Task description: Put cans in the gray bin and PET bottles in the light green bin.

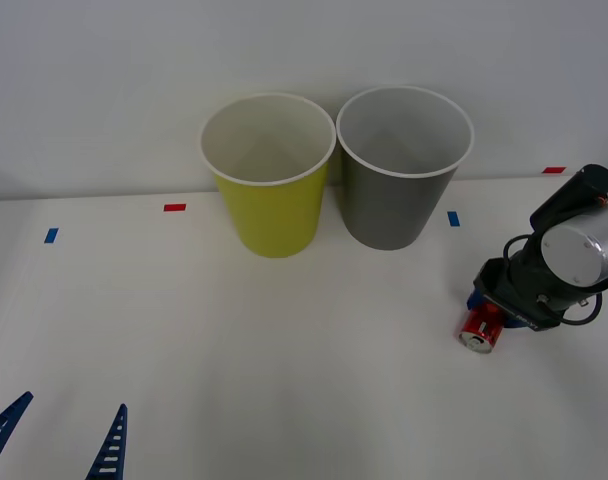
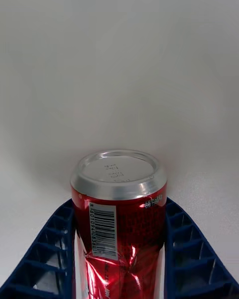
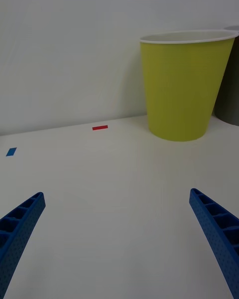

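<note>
Left gripper [image 1: 59,440] sits nearest me, fingers spread wide, idle over the table's [image 1: 284,380] front-left. My right gripper [image 1: 487,318] is clamped around the red can [image 1: 478,328], lying on the table right of the gray bin [image 1: 399,170] and light green bin [image 1: 269,175].

left hand [image 3: 119,239] fingers spread | light green bin [image 3: 181,87] upright on table [image 3: 109,179]
</note>
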